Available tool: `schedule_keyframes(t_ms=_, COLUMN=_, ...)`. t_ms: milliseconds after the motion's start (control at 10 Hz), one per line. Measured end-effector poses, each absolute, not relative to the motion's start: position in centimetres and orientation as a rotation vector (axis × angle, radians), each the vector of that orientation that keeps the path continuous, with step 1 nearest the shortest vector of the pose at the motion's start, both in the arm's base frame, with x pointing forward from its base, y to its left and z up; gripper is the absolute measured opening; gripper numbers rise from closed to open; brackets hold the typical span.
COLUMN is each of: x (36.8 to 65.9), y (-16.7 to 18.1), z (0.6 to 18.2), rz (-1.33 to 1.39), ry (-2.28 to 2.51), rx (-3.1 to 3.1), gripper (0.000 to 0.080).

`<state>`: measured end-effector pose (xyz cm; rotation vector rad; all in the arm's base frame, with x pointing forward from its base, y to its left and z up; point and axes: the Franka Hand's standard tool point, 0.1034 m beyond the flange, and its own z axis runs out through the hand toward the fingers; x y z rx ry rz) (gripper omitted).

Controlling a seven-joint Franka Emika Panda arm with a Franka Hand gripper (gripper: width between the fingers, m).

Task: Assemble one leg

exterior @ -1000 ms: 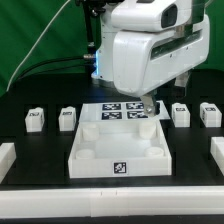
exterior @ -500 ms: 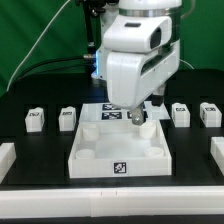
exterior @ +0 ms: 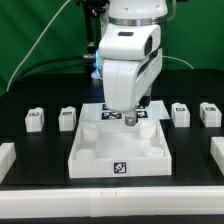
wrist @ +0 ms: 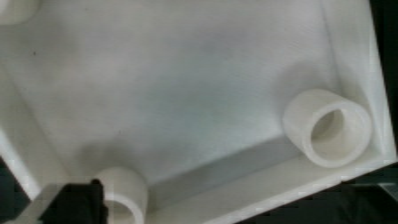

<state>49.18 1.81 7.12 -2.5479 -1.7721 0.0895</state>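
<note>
- Leg point(exterior: 181, 114) lies loose on the tabletop point(exterior: 40, 180), near the tray point(exterior: 95, 162), ungrasped.
- Claw point(exterior: 130, 118) has swung away from it, now over the tray's back rim.
- Its jaws stand apart; the pickup seems still ahead.

Arm point(exterior: 130, 60) is chunky glossy white plastic, all rounded corners, with a dark seam ring near the top. There's a small blue light point(exterior: 97, 62) glowing on its side and black cabling point(exterior: 95, 12) up behind it. The gripper point(exterior: 130, 118) looks dark, nearly black.
</note>
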Motion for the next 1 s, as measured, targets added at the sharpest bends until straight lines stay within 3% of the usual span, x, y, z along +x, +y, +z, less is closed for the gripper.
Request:
schedule_keyframes(t_ms=300, x=48.7, y=1.6, z=6.7, rz=0.082, ry=-1.897, rx=-2.459, gripper=0.065)
schedule_keyframes(t_ms=800, x=44.1, y=0.1, z=5.4, rz=0.106, ry=-2.047, rx=-2.314, gripper=0.065)
schedule_keyframes(t_ms=1000, x=44.6, y=0.3, z=5.4, rz=0.102, ry=-2.052, rx=-2.313, gripper=0.065)
